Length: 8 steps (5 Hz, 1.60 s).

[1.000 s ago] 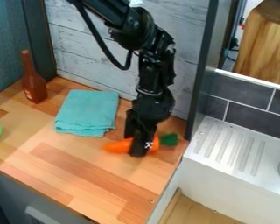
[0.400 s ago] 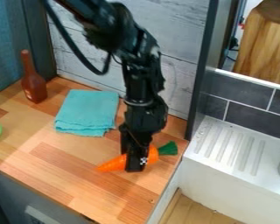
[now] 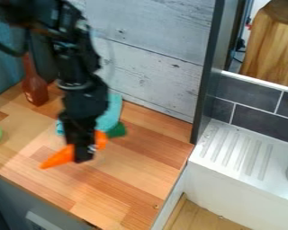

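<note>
In the camera view, the carrot (image 3: pixel 59 157) is being clamped around its middle by the gripper (image 3: pixel 83 158), probably for balance, with pointed end and green top being left free; over the worktop (image 3: pixel 128 179), the teal cloth (image 3: pixel 114 110) is being partly hidden behind.

1 black claw (image 3: pixel 82 157) grips 1 orange carrot (image 3: pixel 61 157) over the counter (image 3: pixel 125 177).
</note>
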Each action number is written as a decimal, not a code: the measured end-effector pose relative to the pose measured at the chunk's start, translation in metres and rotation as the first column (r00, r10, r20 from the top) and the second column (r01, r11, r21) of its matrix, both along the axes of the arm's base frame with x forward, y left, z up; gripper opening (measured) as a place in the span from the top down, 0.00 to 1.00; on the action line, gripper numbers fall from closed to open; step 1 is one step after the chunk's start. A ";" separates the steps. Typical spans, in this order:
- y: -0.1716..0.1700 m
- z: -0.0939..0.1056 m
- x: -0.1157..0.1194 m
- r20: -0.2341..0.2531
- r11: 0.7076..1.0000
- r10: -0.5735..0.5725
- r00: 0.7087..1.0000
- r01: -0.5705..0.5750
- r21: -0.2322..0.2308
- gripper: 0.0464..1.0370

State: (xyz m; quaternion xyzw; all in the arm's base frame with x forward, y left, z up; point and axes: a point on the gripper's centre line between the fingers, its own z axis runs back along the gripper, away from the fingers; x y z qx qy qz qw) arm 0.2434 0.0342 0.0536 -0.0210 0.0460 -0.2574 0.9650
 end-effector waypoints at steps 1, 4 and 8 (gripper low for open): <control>0.034 0.003 -0.020 -0.096 0.994 0.016 0.995 -0.005 0.106 0.48; 0.061 -0.033 0.002 -0.189 0.937 -0.291 0.938 0.319 0.142 0.48; 0.088 -0.052 0.008 -0.130 0.937 -0.334 0.934 0.344 0.066 0.44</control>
